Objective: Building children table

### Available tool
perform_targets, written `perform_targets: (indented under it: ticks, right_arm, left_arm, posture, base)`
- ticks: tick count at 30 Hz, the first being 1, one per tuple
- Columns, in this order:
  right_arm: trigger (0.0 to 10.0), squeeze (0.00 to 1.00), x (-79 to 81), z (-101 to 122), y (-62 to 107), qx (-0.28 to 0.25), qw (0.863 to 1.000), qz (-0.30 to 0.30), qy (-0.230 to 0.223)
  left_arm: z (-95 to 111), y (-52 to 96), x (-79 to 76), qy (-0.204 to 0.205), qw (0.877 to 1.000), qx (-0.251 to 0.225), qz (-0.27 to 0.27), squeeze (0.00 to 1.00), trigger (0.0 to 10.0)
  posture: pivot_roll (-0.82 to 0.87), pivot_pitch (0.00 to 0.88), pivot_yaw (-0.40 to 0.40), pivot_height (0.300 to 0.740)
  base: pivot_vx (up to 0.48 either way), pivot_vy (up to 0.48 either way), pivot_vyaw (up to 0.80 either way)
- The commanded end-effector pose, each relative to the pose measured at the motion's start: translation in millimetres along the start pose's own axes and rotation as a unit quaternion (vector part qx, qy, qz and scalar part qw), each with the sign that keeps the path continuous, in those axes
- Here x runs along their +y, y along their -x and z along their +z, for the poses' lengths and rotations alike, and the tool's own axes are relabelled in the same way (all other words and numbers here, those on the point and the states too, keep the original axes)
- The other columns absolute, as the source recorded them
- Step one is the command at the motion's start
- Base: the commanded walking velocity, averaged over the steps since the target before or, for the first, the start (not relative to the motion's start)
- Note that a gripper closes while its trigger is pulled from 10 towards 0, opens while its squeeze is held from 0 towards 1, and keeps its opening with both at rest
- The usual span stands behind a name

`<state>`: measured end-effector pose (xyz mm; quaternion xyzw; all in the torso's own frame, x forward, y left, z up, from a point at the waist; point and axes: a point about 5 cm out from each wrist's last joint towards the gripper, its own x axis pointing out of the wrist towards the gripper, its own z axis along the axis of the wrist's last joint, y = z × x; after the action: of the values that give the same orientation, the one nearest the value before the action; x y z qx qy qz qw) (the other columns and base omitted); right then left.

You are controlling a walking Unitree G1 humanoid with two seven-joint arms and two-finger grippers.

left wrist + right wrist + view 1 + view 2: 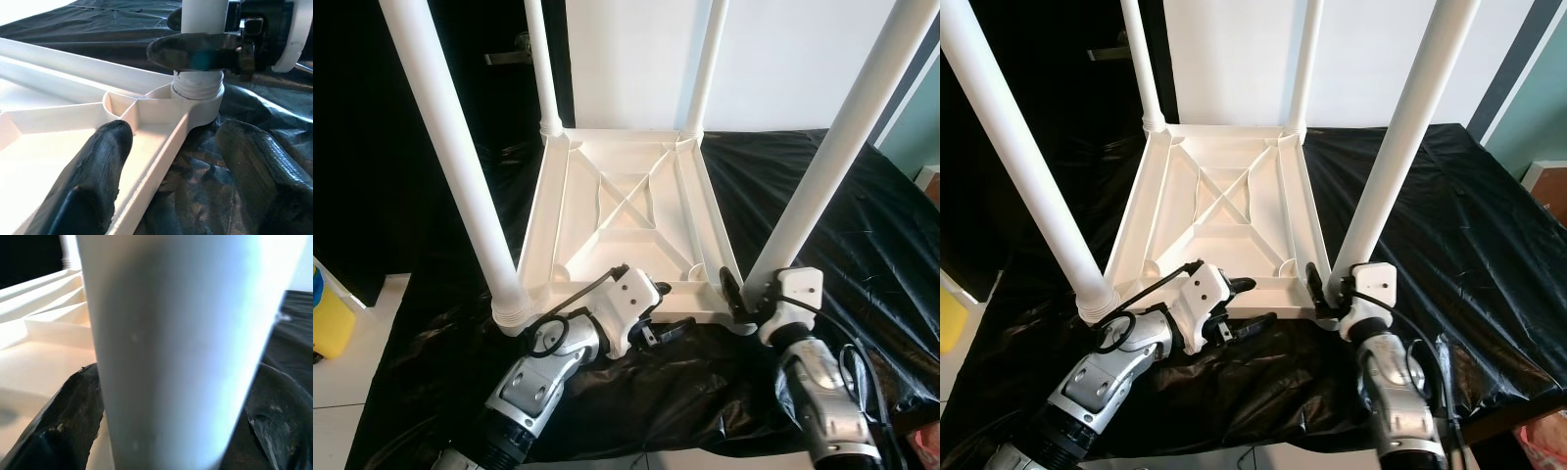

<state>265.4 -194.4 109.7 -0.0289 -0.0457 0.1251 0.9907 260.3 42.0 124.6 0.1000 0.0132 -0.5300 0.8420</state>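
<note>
I see the white children's table (626, 211) lying upside down on the desk (862, 235) covered in black sheeting, its four legs pointing straight up. My right gripper (1324, 286) is clenched around the near-right leg (822, 166) at its base. My left gripper (668, 308) is released, straddling the near rim.
</note>
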Motion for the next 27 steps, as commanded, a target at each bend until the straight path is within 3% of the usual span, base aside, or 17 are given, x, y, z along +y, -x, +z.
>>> perform_targets:
  ticks: [1, 10, 14, 15, 27]
  right_arm:
    - [10.0, 0.00, 0.6, -0.9, -0.9, 0.003, 0.999, 0.047, -0.005]
    - [10.0, 0.00, -2.6, -2.8, -16.0, 0.031, 0.986, 0.161, 0.032]
    - [10.0, 0.00, -1.6, -4.9, -18.1, 0.034, 0.984, 0.170, 0.036]
    - [0.3, 0.00, -1.1, -6.4, -18.7, 0.037, 0.983, 0.173, 0.039]
    - [0.0, 0.00, -5.5, -13.1, -13.3, 0.043, 0.982, 0.181, 0.031]
  left_arm:
    - [-2.2, 0.5, -4.7, 0.003, 1.000, 0.005, -0.028, 0.00, 10.0]
    - [-1.1, -0.7, -3.2, 0.000, 1.000, 0.006, -0.031, 0.00, 10.0]
    - [-0.6, -1.1, -3.0, -0.001, 0.999, 0.006, -0.031, 0.00, 10.0]
    - [-0.3, -1.3, -2.7, -0.003, 1.000, 0.006, -0.031, 0.00, 10.0]
    - [-1.2, 0.3, -4.6, 0.002, 1.000, 0.005, -0.027, 0.00, 10.0]
  posture:
    - [-0.04, 0.000, -0.019, 0.740]
    - [-0.04, 0.000, -0.011, 0.740]
    - [-0.03, 0.000, -0.012, 0.740]
    - [-0.03, 0.000, -0.018, 0.740]
    - [-0.03, 0.000, -0.022, 0.740]
  base:
    - [0.000, 0.000, 0.00]
    - [0.000, 0.000, 0.00]
    - [0.000, 0.000, 0.00]
    - [0.000, 0.000, 0.00]
    - [0.000, 0.000, 0.00]
